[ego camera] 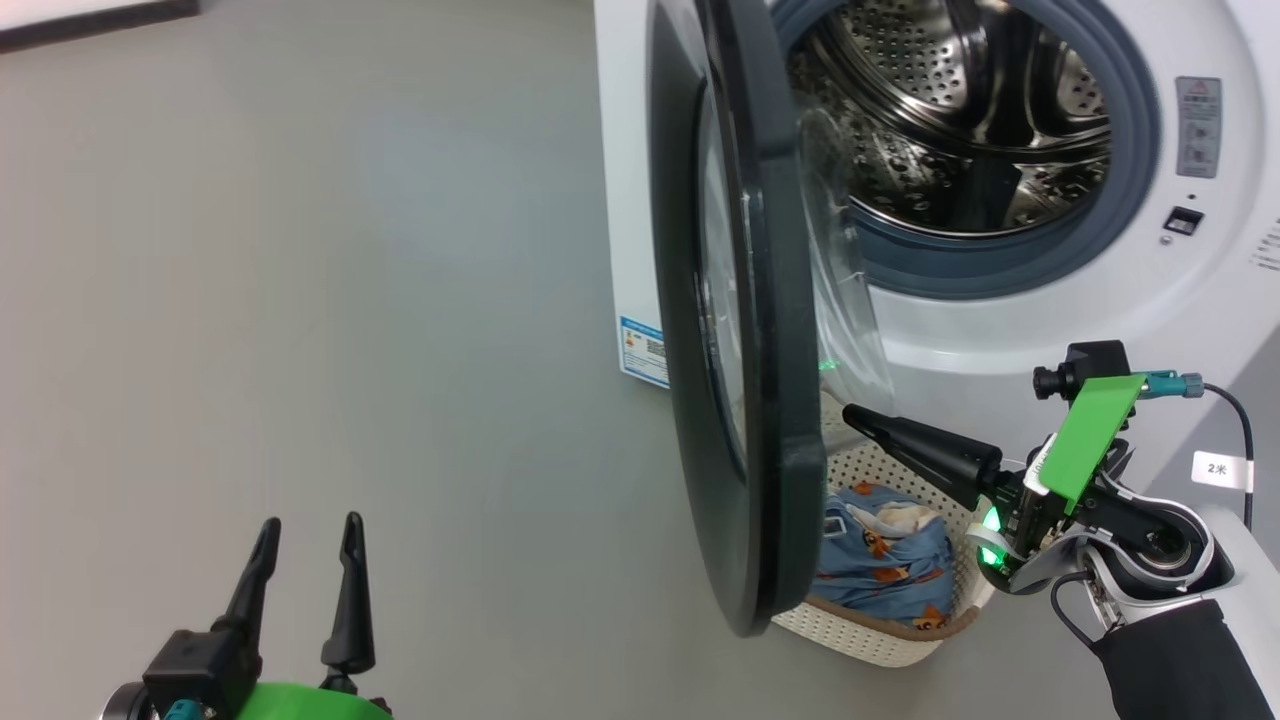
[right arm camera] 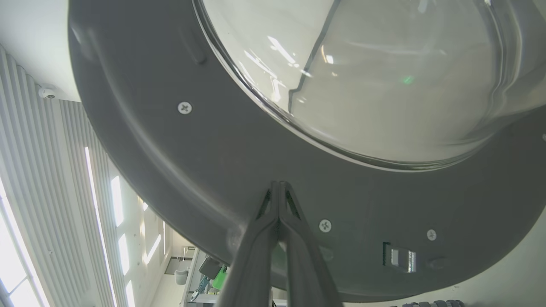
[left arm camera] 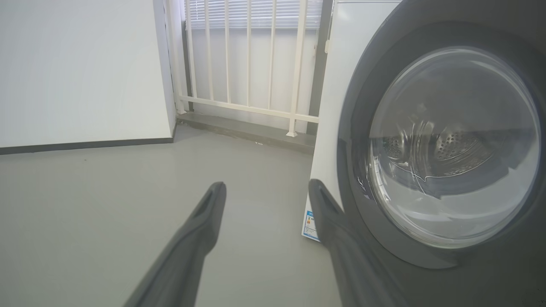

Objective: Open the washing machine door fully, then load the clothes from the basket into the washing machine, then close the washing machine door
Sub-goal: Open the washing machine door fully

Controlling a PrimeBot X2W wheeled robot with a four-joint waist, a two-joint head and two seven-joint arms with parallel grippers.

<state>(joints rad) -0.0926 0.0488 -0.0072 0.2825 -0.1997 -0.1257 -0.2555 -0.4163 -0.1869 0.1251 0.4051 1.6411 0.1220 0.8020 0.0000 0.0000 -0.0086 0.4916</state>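
The washing machine (ego camera: 1000, 330) stands open, with its steel drum (ego camera: 960, 110) showing. The washing machine door (ego camera: 760, 300) is swung out and seen edge-on in the head view. My right gripper (ego camera: 850, 413) is shut with nothing in it, its tips pointing at the door's inner black rim (right arm camera: 192, 162) below the glass bowl (right arm camera: 384, 76); whether they touch it is unclear. Behind the door, the basket (ego camera: 880, 640) on the floor holds the light blue clothes (ego camera: 880, 560). My left gripper (ego camera: 310, 530) is open at the lower left, facing the door's outer side (left arm camera: 362, 221).
Grey floor (ego camera: 300, 300) spreads to the left of the machine. A blue label (left arm camera: 310, 225) is stuck low on the machine's side. A white railing (left arm camera: 247, 64) and a white wall (left arm camera: 81, 68) stand beyond. The door latch (right arm camera: 399, 258) sits on the inner rim.
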